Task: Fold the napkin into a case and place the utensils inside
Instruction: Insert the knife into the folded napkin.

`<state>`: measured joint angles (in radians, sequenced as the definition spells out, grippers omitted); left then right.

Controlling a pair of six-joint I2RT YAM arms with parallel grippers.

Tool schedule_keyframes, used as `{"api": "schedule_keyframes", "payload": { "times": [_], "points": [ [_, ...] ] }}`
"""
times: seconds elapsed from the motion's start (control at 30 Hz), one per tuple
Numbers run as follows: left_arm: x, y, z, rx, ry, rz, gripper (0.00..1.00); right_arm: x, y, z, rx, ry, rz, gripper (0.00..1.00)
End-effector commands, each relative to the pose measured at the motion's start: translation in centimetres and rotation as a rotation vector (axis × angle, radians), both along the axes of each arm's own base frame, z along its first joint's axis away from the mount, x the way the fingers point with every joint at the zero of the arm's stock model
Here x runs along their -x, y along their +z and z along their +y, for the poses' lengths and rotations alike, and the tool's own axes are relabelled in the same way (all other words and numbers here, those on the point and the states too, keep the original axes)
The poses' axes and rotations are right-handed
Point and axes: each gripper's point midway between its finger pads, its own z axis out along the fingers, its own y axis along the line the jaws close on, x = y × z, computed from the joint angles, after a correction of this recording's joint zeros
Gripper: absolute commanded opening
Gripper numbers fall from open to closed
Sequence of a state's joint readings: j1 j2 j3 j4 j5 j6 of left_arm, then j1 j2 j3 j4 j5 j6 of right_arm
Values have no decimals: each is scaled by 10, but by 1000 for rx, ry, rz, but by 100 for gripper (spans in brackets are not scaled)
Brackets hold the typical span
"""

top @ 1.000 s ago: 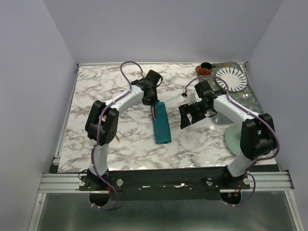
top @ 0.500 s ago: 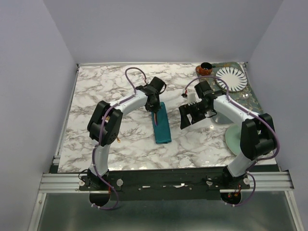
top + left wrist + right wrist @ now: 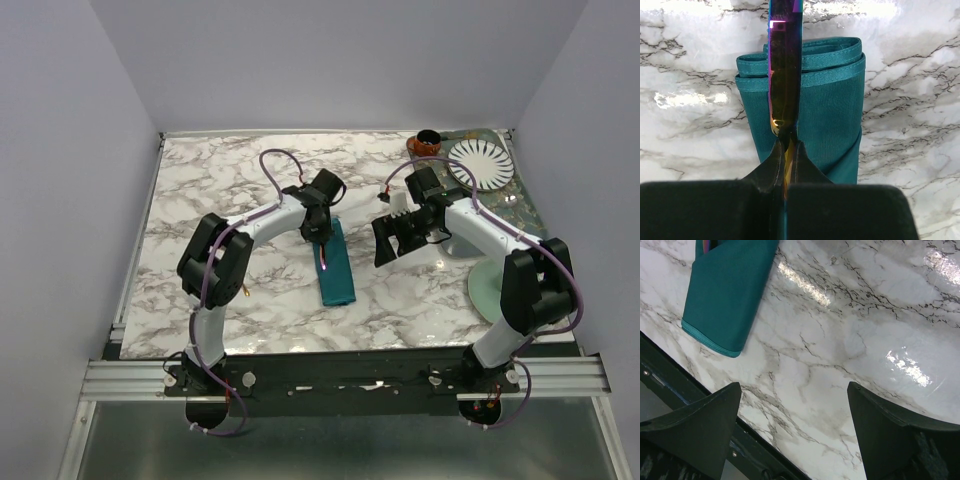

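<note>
The marble desk (image 3: pixel 200 190) fills the view, with both arms reaching in from its near edge. The left arm bends toward the middle, and its hand (image 3: pixel 786 150) is over the far end of the case (image 3: pixel 338 275). The fingers are pressed together, pinching the utensil (image 3: pixel 784 75) partway along. The right arm curves in from the right. Its hand (image 3: pixel 795 425) is spread wide and holds nothing, hanging over bare marble just right of the case and apart from it.

The case is a narrow teal strip in the middle of the desk, running near to far with a slight tilt. Its far end shows several stacked folds with stitched hems.

At the far right corner is a white plate (image 3: pixel 480 165) with dark rays. A pale green saucer (image 3: pixel 485 290) sits near the right edge, partly hidden by the right arm. A small brown cup (image 3: pixel 427 145) stands just left of the plate.

The utensil is thin and iridescent purple, shading to gold near the fingers. It runs lengthwise over the case, slightly left of centre, and passes beyond the folded end. I cannot tell whether it touches the cloth.
</note>
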<state>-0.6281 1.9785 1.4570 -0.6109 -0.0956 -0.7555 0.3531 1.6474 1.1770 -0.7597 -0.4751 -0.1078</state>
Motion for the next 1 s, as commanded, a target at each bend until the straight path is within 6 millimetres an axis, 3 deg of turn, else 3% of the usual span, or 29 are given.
{"api": "schedule_keyframes", "payload": {
  "times": [0.0, 0.27, 0.6, 0.73, 0.9, 0.97],
  "points": [
    [6, 21, 4, 11, 41, -34, 0, -2, 7, -1, -11, -15, -29, 95],
    [34, 11, 11, 27, 58, 38, 0, -1, 8, -1, -16, -14, -33, 95],
    [38, 15, 6, 68, 80, 51, 0, 7, 15, 7, -75, 24, -37, 93],
    [39, 15, 7, 63, 78, 60, 0, 25, 27, 17, -173, 119, -130, 66],
    [43, 11, 8, 62, 77, 74, 0, 51, 22, 37, -143, 381, -367, 54],
    [44, 11, 8, 63, 73, 72, 0, 48, 29, 46, -131, 443, -493, 49]
  ]
}}
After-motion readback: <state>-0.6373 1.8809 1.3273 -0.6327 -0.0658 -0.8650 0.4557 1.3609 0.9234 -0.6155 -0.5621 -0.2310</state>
